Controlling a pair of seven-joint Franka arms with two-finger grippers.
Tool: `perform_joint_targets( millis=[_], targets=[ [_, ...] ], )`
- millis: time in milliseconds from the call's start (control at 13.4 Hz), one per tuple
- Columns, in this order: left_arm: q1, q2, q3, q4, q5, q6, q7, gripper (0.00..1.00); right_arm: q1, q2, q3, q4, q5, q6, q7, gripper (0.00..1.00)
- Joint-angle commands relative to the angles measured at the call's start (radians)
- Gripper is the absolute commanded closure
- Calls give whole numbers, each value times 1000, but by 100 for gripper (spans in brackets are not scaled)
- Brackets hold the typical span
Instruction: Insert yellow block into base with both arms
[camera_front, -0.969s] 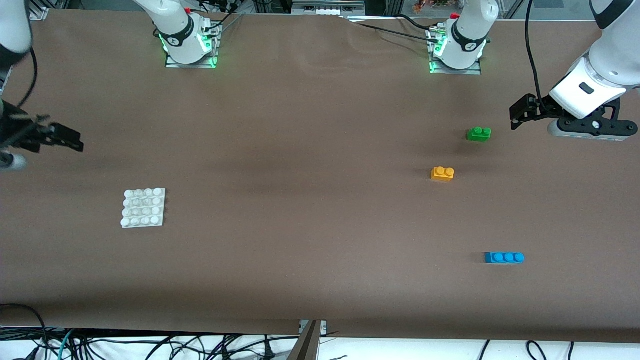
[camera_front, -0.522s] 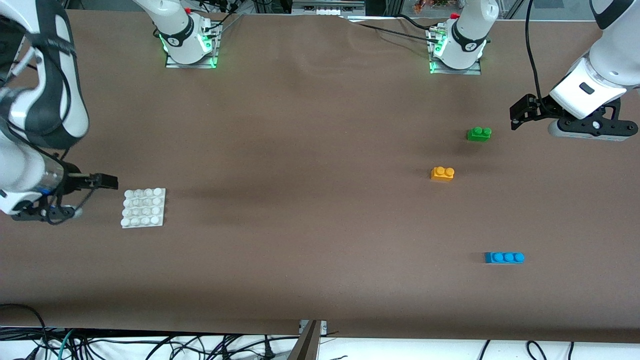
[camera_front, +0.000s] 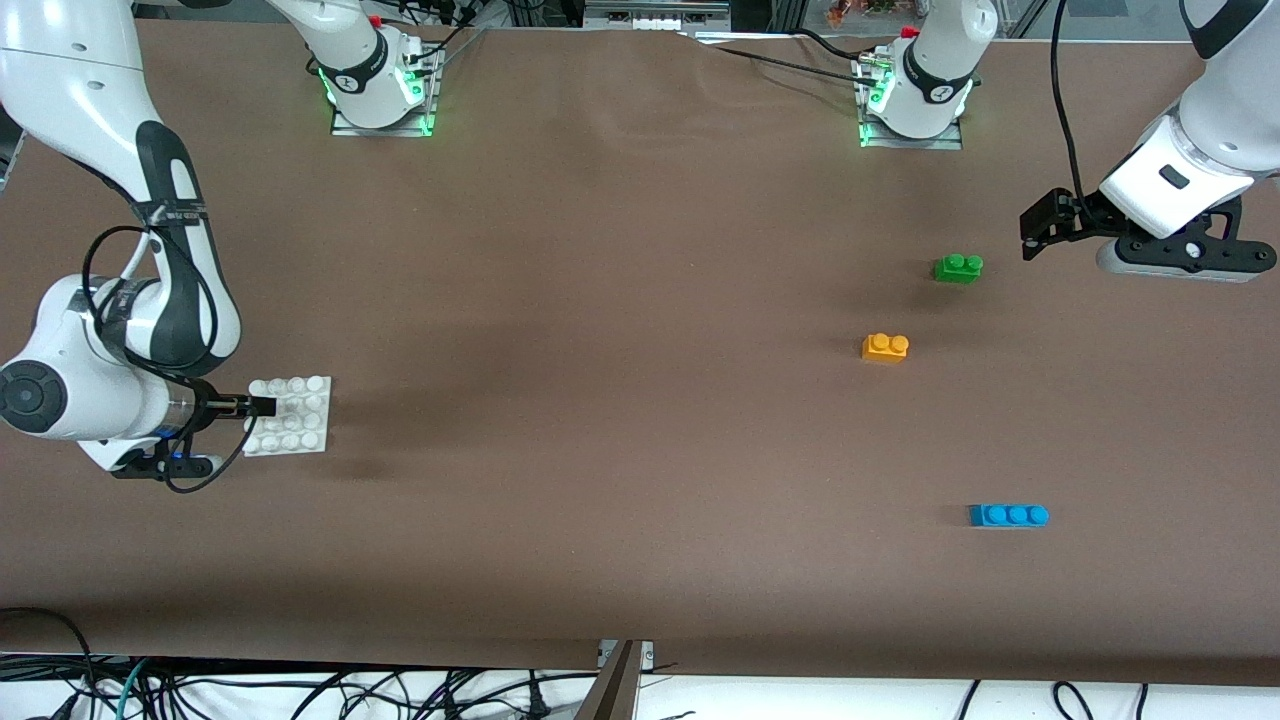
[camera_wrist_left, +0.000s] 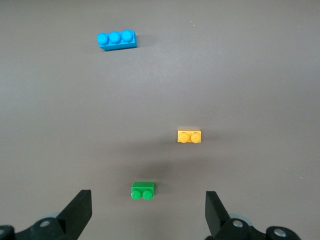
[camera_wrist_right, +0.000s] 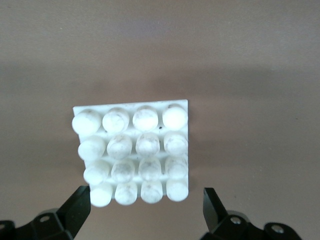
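Right gripper (camera_wrist_right: 145, 210) wide over base (camera_front: 300, 425) edge; should straddle it squarely; left gripper (camera_wrist_left: 146, 212) waited wide — block (camera_front: 885, 347) at its 8 o'clock in the front view

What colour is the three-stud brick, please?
Blue; the three-stud brick shows best in the left wrist view.

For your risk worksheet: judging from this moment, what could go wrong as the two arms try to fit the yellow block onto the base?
1. The open left gripper hangs near the green brick, so it might take that instead of the yellow block.
2. The open right gripper is at the edge of the base; a misjudged closing could push the loose plate along the table.
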Motion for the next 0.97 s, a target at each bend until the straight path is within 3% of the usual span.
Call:
perform_joint_targets(
  millis=[0, 894],
  targets=[
    [3, 8, 1, 25, -9, -20, 17, 0, -7, 16, 8, -66, 1, 110, 13, 0],
    [3, 10, 1, 25, -9, -20, 17, 0, 9, 88, 19, -99, 1, 184, 15, 0]
  ],
)
